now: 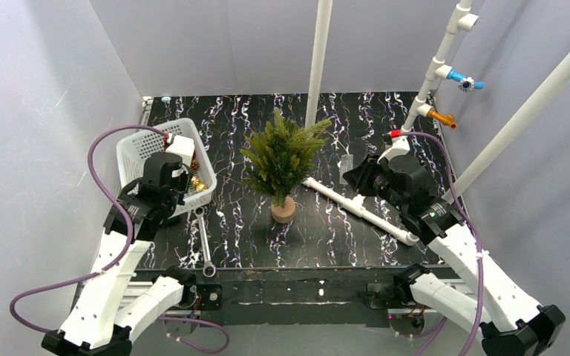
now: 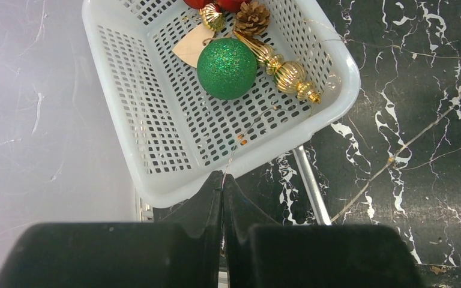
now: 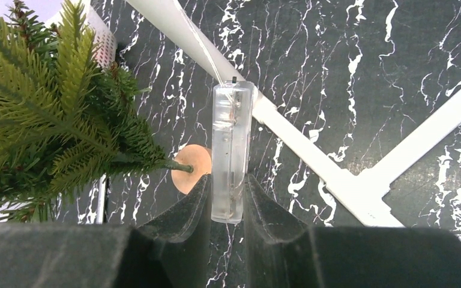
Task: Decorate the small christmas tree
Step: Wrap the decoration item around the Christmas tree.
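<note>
Left gripper [image 2: 222, 183] closed tight, thin wire [image 2: 233, 157] pinched at tips, above white basket [image 2: 174, 191] rim. Right gripper [image 3: 227, 183] clamped clear plastic case [image 3: 231, 132]. Small christmas tree [image 1: 282, 156] stood upright mid-table [image 1: 326, 237], between arms.

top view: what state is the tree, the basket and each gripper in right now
small christmas tree, upright on its base, no ornaments showing on it
white basket, upright, ornaments inside
green ball, lying in the basket
left gripper, shut on a thin wire
right gripper, shut on a clear plastic case
</note>
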`<state>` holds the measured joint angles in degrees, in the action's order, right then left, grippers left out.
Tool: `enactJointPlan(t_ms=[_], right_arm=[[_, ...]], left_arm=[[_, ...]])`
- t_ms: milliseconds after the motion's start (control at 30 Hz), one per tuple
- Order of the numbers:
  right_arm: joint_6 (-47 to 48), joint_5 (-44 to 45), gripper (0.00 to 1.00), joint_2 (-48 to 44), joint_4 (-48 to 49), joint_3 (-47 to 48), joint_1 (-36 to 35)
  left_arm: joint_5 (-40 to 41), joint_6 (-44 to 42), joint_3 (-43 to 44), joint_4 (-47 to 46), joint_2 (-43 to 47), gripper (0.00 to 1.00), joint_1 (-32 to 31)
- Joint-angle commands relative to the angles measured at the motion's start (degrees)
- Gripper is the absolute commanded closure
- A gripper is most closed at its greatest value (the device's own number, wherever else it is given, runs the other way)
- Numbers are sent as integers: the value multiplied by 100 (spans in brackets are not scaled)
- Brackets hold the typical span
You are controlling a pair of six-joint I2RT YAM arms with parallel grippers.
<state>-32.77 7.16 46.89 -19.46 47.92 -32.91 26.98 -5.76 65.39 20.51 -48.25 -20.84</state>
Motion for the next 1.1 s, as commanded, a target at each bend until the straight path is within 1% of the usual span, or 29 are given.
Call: enactJointPlan(t_ms=[0, 200, 300, 433, 567, 667, 933, 1067], right_arm=[[-21, -417, 99, -247, 208, 128, 118], [-104, -643, 99, -844, -131, -205, 118], [-102, -660, 99, -963, -328, -283, 113], [-167, -487, 99, -1040, -344, -434, 118], [-326, -229, 99, -998, -295, -564, 118], [-372, -251, 99, -855, -150, -608, 118], [-199, -334, 99, -351, -20, -322, 118], [-66, -226, 99, -142, 9, -143, 179]], left_arm=[[135, -46, 41, 295, 47, 100, -19], [108, 1, 24, 296, 35, 100, -21], [114, 14, -6, 294, 58, 100, -17], [100, 22, -6, 320, 80, 100, -17], [105, 5, 18, 339, 95, 100, -19], [109, -4, 19, 340, 103, 100, -17], [95, -11, 14, 328, 104, 100, -17], [75, -26, 33, 331, 81, 100, -17]])
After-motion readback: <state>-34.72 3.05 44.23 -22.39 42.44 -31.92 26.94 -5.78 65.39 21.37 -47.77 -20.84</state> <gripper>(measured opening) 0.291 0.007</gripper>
